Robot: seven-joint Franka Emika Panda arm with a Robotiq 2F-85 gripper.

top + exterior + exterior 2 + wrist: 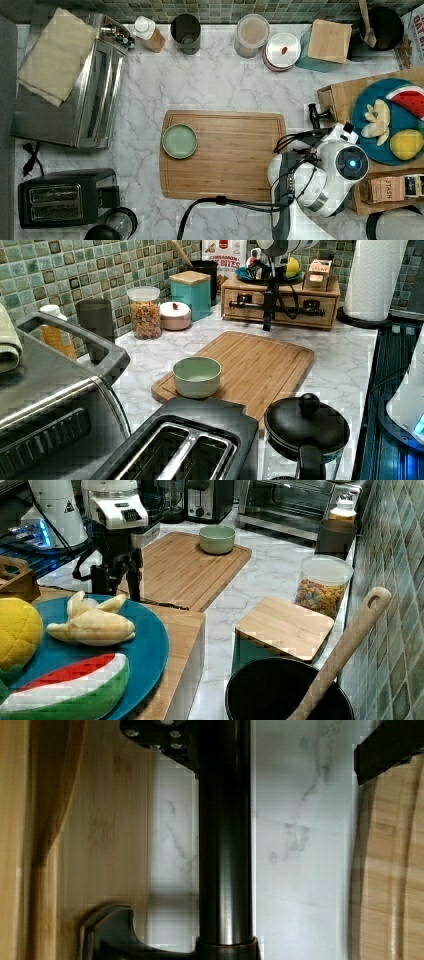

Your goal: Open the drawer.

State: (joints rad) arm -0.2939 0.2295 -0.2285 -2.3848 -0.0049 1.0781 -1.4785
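Claw (117, 587) is down in front of the drawer (280, 299), right at the black bar handle (225, 845). I can't see inside the drawer. In the left view its front looks flush with the wooden box. The claw and its cables cover the middle of the bar there, and in the wrist view the bar is cut off at both ends.

Claw is released: one finger (160, 735) sits just beside the bar, the other stands well apart across it. A bracket (110, 935) shows at the frame edge.

Containers: above the claw, on the box, a blue plate (145, 650) carries banana, watermelon and a yellow fruit. Beyond the claw, on the cutting board (250, 365), the green bowl (197, 376) looks empty. Off to the side, a jar (322, 585) holds coloured cereal, and a black pot (280, 695) has a wooden spoon (345, 645) in it.

The bar's long axis lies level with the bench (220, 90), crossing between the claw's fingers. The drawer front faces the cutting board.
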